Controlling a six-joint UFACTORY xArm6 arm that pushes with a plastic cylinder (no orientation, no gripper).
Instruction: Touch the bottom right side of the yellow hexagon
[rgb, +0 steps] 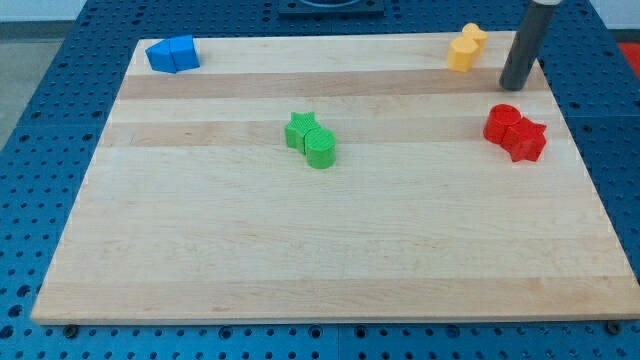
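Wooden tabletop (330, 250) on a blue perforated base (40, 120).

Yellow pair sits at about 1 o'clock on the board, near the view's top edge: a yellow hexagon (461, 53) with a yellow heart (474, 36) touching it at its 1 o'clock. Exact shape of each yellow piece is hard to confirm at this size.

My tip (513, 86) is at roughly 4 o'clock from the yellow hexagon, near it but apart; a strip of bare wood shows between them. No contact visible. The dark rod (528, 40) runs up from the tip and leaves the view at the top.

No fingers on this rig, just the straight rod, so nothing spread, pressed together or pinching.

Red pair at 6 o'clock from the tip, close below it: a red cylinder (501, 123) touching a red star-like block (528, 139) at its 4 o'clock. Tip is between the yellow pair and the red pair, and touches neither.

Green pair near board centre, slightly toward 11 o'clock: a green star (300, 130) touching a green cylinder (320, 149) at its 4 o'clock. Well apart from the tip.

Blue pair in the 10 o'clock corner: two blue blocks (172, 54) touching side by side; shapes not clear.
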